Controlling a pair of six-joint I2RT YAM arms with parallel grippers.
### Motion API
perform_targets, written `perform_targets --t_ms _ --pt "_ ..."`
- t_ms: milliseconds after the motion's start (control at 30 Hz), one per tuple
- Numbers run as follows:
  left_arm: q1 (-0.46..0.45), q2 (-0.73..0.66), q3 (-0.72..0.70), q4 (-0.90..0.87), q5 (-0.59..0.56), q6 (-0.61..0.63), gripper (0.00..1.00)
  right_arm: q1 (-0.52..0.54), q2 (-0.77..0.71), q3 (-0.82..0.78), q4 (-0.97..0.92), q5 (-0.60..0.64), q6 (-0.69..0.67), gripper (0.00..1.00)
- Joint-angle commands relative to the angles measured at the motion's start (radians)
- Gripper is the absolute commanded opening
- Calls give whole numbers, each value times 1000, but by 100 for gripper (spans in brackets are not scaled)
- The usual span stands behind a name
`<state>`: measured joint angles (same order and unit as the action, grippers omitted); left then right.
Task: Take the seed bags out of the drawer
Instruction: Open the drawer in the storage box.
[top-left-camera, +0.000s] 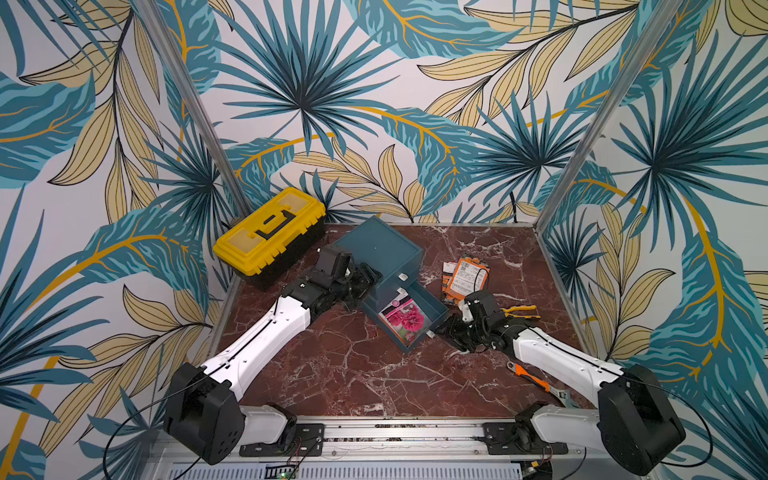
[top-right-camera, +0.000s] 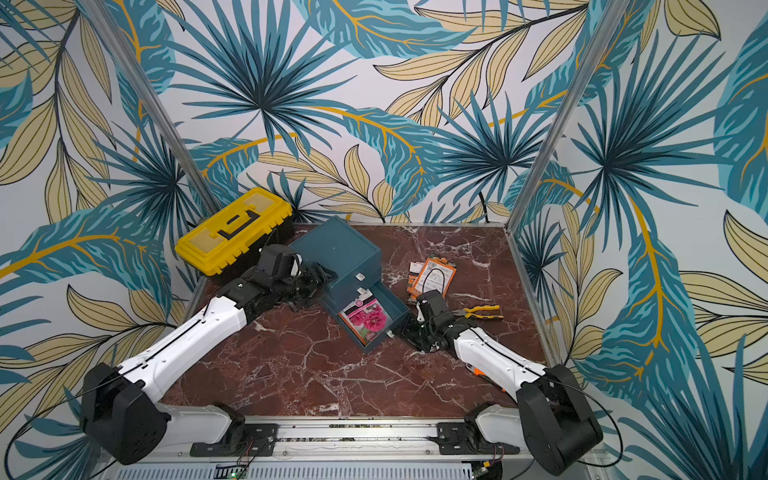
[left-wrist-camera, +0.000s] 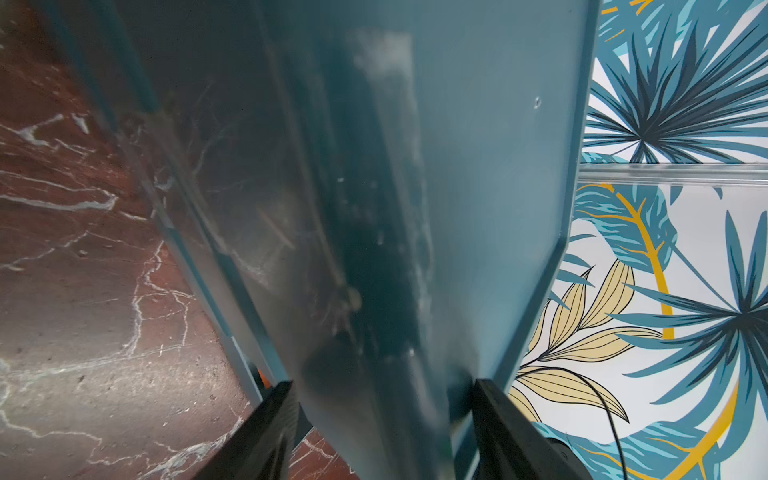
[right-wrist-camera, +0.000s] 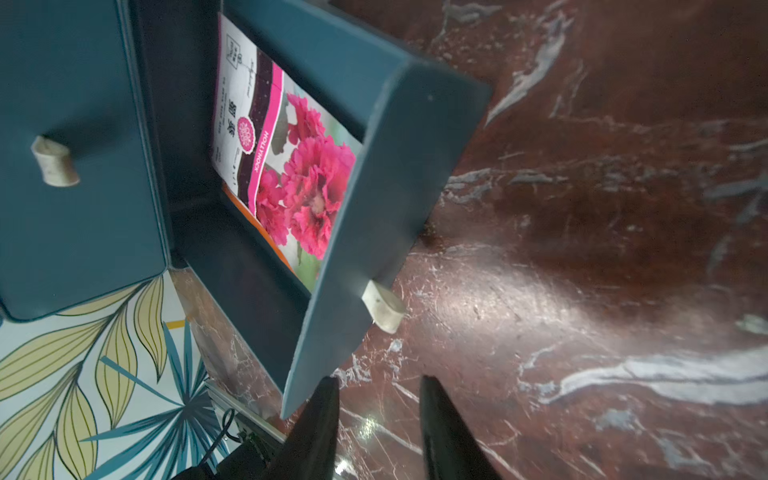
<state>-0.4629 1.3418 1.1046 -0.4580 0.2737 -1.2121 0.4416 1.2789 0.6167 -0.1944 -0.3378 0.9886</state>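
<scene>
Right gripper is hovering apart by the drawer, left gripper clamping the cabinet. I'm judging the bag light, slick, floppy, and favouring an edge pinch.

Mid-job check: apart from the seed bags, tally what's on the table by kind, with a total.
Toolbox: 1
Drawer unit: 1
Pliers: 1
Wrench: 1
Total: 4

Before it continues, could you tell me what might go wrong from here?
The right fingers sit outside the open drawer; reaching in could knock it. The pink seed bag lies flat on an orange one, so a pinch might slip or lift both. The left fingers straddle an edge of the cabinet; it could shift.
</scene>
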Motion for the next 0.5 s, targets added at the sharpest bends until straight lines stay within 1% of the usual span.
perform_targets --t_ms 0,467 --pt "2 -6 -14 -53 4 17 70 5 28 -49 149 -10 81 35" --pt "3 -6 -23 -48 8 11 70 5 111 -92 283 -29 127 35"
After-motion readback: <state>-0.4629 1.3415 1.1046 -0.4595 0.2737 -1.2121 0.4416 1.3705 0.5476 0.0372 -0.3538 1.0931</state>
